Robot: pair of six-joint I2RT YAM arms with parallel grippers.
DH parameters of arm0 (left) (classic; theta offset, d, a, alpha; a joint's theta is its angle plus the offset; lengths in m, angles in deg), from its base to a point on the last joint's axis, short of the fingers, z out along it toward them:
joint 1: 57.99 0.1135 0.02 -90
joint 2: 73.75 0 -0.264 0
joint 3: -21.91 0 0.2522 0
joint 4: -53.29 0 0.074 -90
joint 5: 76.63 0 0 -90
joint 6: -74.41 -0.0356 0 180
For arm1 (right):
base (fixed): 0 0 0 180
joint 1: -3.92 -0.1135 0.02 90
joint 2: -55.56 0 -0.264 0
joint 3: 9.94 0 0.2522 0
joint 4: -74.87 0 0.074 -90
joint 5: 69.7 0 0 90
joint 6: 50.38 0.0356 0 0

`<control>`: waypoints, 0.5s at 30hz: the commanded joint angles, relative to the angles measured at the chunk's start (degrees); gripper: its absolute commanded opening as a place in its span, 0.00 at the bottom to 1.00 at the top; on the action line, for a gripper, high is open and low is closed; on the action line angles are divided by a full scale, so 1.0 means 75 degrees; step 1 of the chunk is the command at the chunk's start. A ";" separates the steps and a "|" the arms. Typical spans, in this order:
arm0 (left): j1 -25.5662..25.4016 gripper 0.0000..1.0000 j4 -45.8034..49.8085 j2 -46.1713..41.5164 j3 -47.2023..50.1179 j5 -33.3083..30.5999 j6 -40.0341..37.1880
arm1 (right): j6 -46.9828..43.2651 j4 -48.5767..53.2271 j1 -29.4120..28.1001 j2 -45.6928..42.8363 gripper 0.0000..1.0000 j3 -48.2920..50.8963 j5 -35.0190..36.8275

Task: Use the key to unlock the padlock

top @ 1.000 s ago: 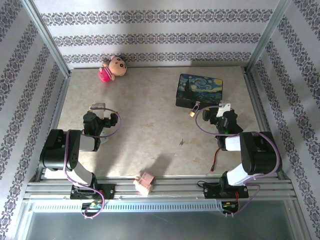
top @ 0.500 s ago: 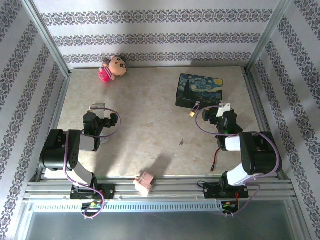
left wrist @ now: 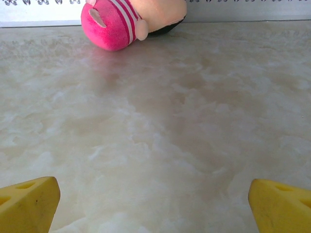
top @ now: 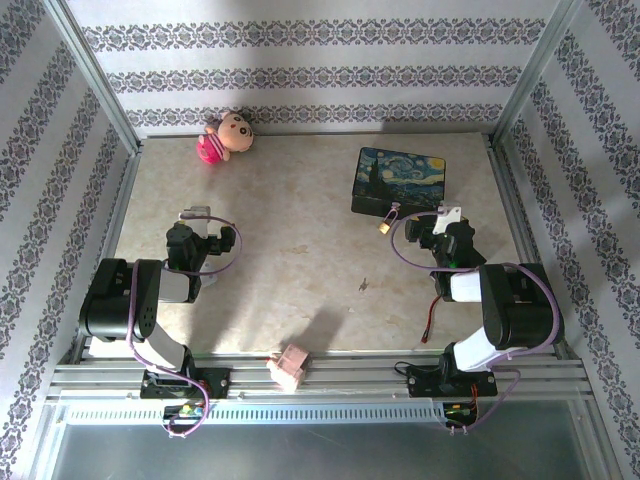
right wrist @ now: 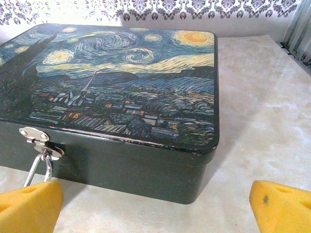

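Observation:
The tiny brass padlock hangs by its thin silvery shackle from the hasp on the front of the dark-blue starry-night box. In the right wrist view the lock's body is hidden behind my left yellow fingertip. My right gripper stands open just right of the padlock, facing the box's front wall, holding nothing. A small dark item, apparently the key, lies on the table nearer the arms. My left gripper is open and empty over bare table.
A plush doll in pink lies at the back left, also ahead of the left gripper as the doll. A small pink block sits on the near rail. Patterned walls and metal frame posts enclose the marble-look table.

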State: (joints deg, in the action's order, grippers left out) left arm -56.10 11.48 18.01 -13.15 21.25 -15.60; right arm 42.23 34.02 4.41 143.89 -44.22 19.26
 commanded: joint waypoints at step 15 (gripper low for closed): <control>-0.0006 0.99 0.2061 -0.1560 -0.0524 -0.0718 0.0216 | 0.0527 0.1935 -0.0066 -0.1681 0.98 -0.0418 0.1690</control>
State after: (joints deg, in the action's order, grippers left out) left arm -56.10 21.87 9.53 -15.99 18.91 -15.27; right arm 43.79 41.43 4.41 134.60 -44.72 26.54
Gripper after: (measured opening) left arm 0.993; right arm 0.983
